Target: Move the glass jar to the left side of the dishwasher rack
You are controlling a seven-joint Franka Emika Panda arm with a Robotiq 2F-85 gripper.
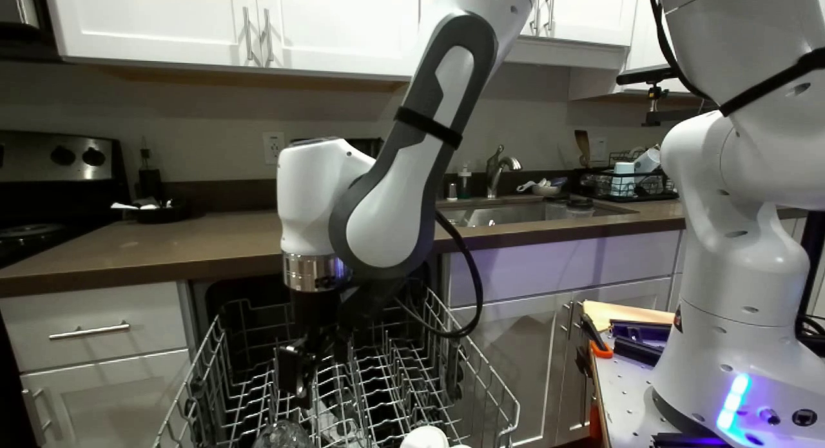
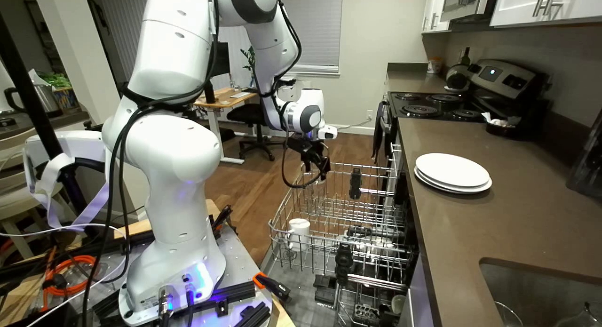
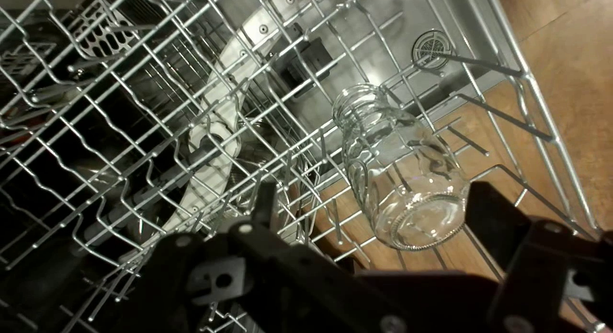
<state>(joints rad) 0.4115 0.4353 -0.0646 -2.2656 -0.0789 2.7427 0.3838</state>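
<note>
The glass jar [image 3: 402, 170] lies on its side or tilted on the wires, its mouth away from me and its round base toward me. In an exterior view, clear glass [image 1: 283, 435] shows at the bottom edge below the gripper. The dishwasher rack [image 3: 527, 75] of silver wire is pulled out, and it shows in both exterior views [image 1: 516, 406]. My gripper [image 3: 378, 211] points down into the rack. Its fingers are wide apart with the jar's base between or just beyond them. The right finger's tip overlaps the base's edge; I cannot tell whether they touch.
A white mug [image 2: 299, 230] stands in the rack and partly shows in an exterior view [image 1: 425, 438]. Upright tines and wire sides surround the jar. The counter edge [image 2: 423, 251] borders the rack. White plates [image 2: 452, 171] sit on the counter. Black clips [image 2: 356, 183] are on the rack.
</note>
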